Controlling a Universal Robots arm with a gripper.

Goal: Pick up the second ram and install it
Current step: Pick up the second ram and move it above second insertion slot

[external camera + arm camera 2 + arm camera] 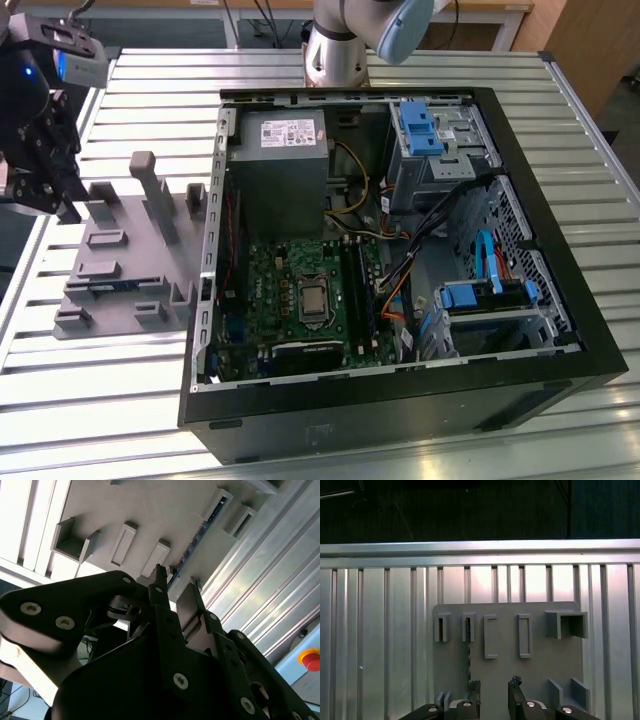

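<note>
The second ram [112, 286] is a thin dark green-blue stick standing on edge in a groove of the grey fixture tray [125, 245], at the exterior view's left. In the first wrist view the second ram [468, 652] appears as a narrow dark line on the tray [540, 675]. In the second wrist view the ram [196, 539] runs beyond the fingertips. My gripper [57, 200] hangs above the tray's outer edge, clear of the stick. Both wrist views show the gripper [494, 687] [174, 586] open, with nothing between its fingers.
An open black computer case [560, 330] lies at the exterior view's right, with the green motherboard [285, 290] and its long black memory slots [358, 290] inside. Upright posts [150, 185] rise from the tray. The ribbed metal table [100, 400] ends in an edge [480, 547] just beyond the tray.
</note>
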